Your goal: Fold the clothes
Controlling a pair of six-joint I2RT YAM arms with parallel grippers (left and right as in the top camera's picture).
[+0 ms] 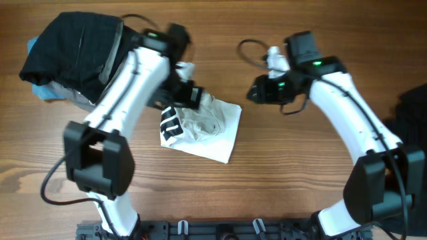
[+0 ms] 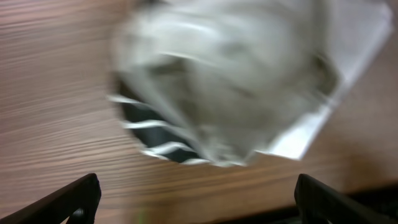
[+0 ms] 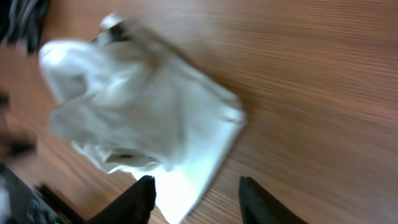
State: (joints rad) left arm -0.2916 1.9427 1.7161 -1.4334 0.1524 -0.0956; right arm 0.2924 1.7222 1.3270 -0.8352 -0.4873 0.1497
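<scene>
At the 10 o'clock corner of the brown wooden table (image 1: 300,187), a heap of soft clothes is seen: a black fabric garment (image 1: 70,47) on top, with a light blue piece (image 1: 41,92) showing beneath it. Near the centre, a white T-shirt with a black bar print (image 1: 207,130) lies in a rumpled, roughly square bundle, with the print at its 9 o'clock edge.

The left gripper (image 2: 198,186) is held just above the shirt, its fingers spread wide with nothing between them. The right gripper (image 3: 198,183), at 2 o'clock of the shirt and apart from it, is likewise parted and empty.

The shirt is judged light, limp and easily creased. A pinch at a corner or along a folded edge, with all layers caught, would likely serve best.

Both wrist views are blurred, so the layers cannot be counted. A dark item (image 1: 415,107) at the right edge is cut off — it cannot be identified.
</scene>
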